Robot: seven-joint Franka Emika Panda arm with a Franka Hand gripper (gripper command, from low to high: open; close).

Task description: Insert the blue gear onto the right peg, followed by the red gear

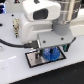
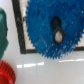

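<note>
So the first step looked to be in hand: the flat bright blue toothed plastic gear [image 2: 54, 30] sat right under the gripper [image 1: 49, 50], over the grey black-rimmed rectangular plate [image 2: 21, 30], with something pin-like showing in its hub hole, maybe the right peg. Couldn't tell if the jaws were gripping or open, they were hidden. Next move probably needed a release and lift, then going for the small red toothed gear [image 2: 6, 74], cut off at the frame edge

The blue gear [image 2: 52, 30] looked like matt, slightly grainy plastic. The red gear [image 2: 6, 71] seemed similar plastic. The plate [image 2: 21, 31] appeared smooth grey with a black rim, on a glossy white table [image 2: 50, 70].
</note>
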